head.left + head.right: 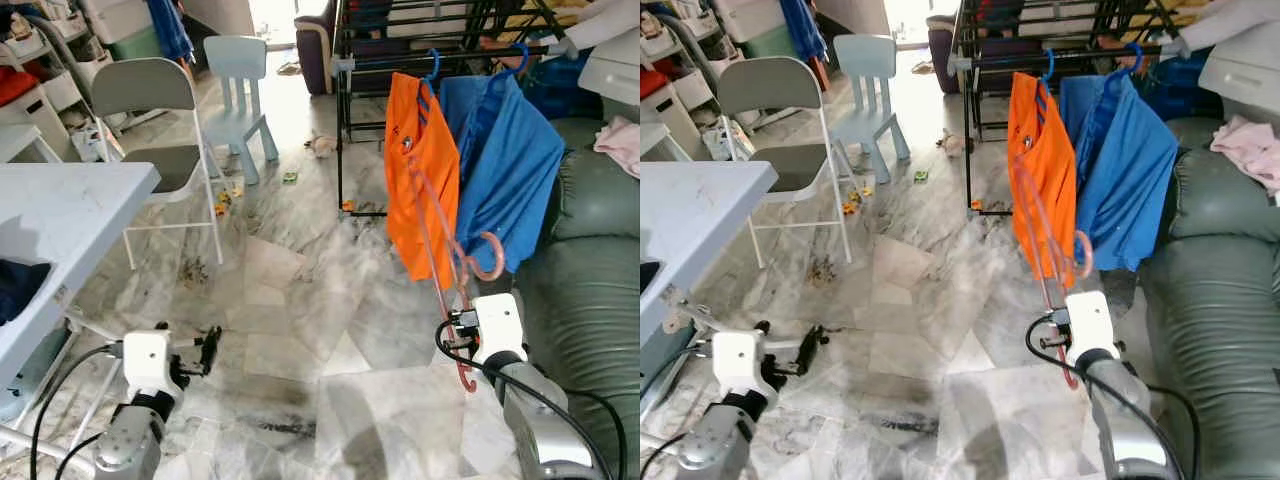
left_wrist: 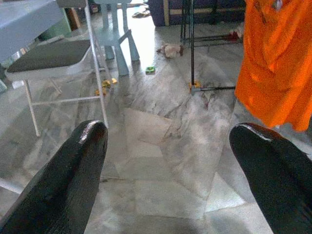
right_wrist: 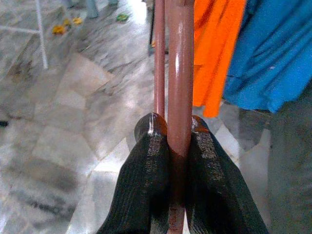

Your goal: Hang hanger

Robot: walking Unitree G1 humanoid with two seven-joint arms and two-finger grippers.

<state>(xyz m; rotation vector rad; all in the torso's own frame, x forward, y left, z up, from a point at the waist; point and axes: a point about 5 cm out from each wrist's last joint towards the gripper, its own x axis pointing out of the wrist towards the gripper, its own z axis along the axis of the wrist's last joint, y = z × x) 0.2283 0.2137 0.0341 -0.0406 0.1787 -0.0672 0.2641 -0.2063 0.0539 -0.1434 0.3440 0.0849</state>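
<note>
A pink plastic hanger (image 1: 440, 260) stands steeply upright, its hook (image 1: 490, 256) curling out in front of the hung clothes. My right gripper (image 1: 458, 328) is shut on its lower bar; in the right wrist view the bar (image 3: 179, 73) is pinched between both fingers (image 3: 146, 170). Behind the hanger, an orange shirt (image 1: 420, 190) and a blue shirt (image 1: 510, 170) hang on blue hangers from the rail of a black drying rack (image 1: 345, 70). My left gripper (image 1: 212, 345) is low at the left over the floor, open and holding nothing (image 2: 168, 146).
A person's white sleeve (image 1: 605, 18) reaches to the rack's rail at the top right. A green sofa (image 1: 590, 290) with a pink cloth (image 1: 620, 145) lies on the right. A white table (image 1: 60, 210), a grey folding chair (image 1: 150, 100) and a pale blue child's chair (image 1: 235, 90) stand at the left.
</note>
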